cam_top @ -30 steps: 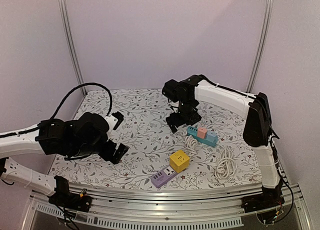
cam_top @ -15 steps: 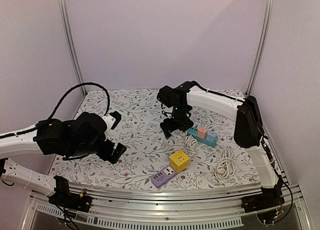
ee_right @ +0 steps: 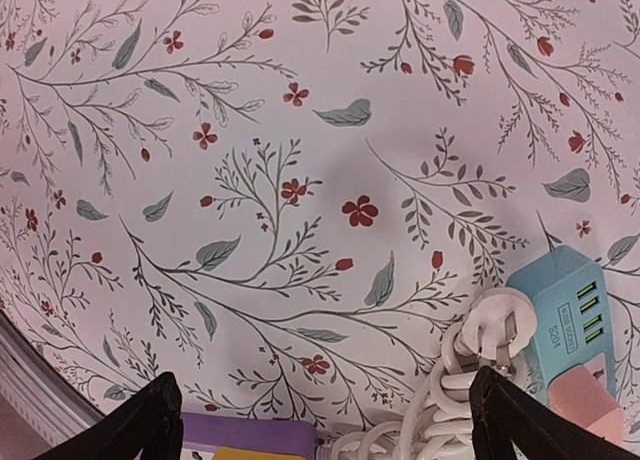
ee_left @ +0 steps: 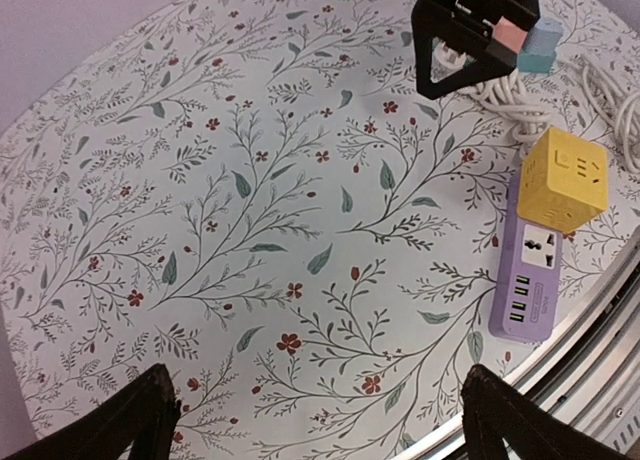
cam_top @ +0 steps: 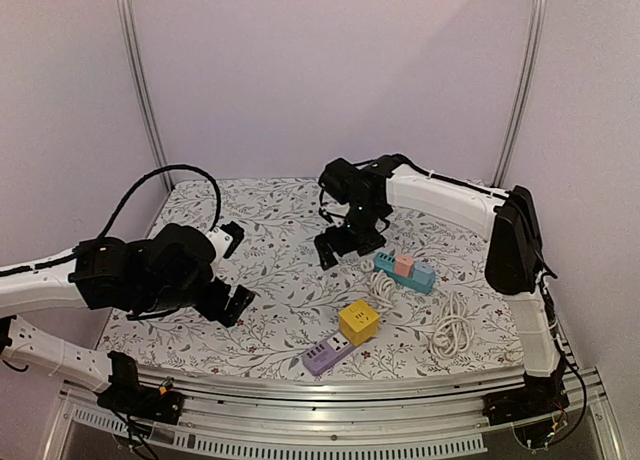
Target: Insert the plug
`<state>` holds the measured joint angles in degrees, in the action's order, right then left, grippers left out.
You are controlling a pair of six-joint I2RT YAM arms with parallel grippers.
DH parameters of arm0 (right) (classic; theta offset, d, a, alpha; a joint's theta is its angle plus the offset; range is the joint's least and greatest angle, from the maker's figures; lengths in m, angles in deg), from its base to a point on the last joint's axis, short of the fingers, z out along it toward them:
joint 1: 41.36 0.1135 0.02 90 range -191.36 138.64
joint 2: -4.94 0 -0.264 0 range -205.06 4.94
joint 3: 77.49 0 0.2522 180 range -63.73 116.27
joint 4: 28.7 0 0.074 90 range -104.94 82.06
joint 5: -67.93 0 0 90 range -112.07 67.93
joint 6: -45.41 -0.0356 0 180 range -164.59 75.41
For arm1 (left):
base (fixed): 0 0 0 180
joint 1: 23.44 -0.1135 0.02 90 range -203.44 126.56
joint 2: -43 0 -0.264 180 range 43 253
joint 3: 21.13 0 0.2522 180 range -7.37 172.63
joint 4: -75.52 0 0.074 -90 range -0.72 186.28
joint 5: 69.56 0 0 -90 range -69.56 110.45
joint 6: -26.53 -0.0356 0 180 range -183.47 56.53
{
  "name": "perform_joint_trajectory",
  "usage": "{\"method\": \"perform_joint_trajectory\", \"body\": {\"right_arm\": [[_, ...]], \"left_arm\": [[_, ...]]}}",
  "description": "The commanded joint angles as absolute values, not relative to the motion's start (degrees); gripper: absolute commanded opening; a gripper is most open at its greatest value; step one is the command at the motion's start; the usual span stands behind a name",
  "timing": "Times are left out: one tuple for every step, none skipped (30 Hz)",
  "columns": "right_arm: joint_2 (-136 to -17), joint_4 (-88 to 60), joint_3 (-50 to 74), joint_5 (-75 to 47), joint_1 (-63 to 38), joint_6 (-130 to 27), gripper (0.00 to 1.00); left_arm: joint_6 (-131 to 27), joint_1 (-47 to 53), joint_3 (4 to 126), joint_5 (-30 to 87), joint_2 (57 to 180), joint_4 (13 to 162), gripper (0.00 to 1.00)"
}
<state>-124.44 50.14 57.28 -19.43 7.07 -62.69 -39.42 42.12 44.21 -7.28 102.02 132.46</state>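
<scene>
Flower-patterned table (cam_top: pixel 280 280) with blue power strip (cam_top: pixel 424 276), coiled white cord (cam_top: pixel 452 330), purple power strip (cam_top: pixel 322 358).

Cube adapter (cam_top: pixel 358 321) on near power strip (cam_top: pixel 322 358), coiled cord (cam_top: pixel 452 330) to its right, far strip (cam_top: pixel 424 277) behind.

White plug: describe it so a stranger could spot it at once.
On the floral table, find the blue power strip on the right side. The white plug lies beside its end, resting on the white cord; unlike the cord's loops, it is a rounded head with metal prongs.
</scene>
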Motion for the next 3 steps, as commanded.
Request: {"method": "perform_joint_trajectory", "body": {"right_arm": [[-121.69,47.32,54.12,-18.16,7.27,-61.94,0.99],[-121.57,47.4,54.15,-18.56,7.32,-62.11,0.99],[-121.54,47.49,54.17,-18.82,7.33,-62.25,0.99]], "left_arm": [[-39.36,41.33,43.7,-7.24,101.88,131.98,0.99],[-39.4,41.33,43.74,-7.24,101.88,132.06,0.99],[-39.43,41.33,43.73,-7.28,101.89,132.08,0.99]]}}
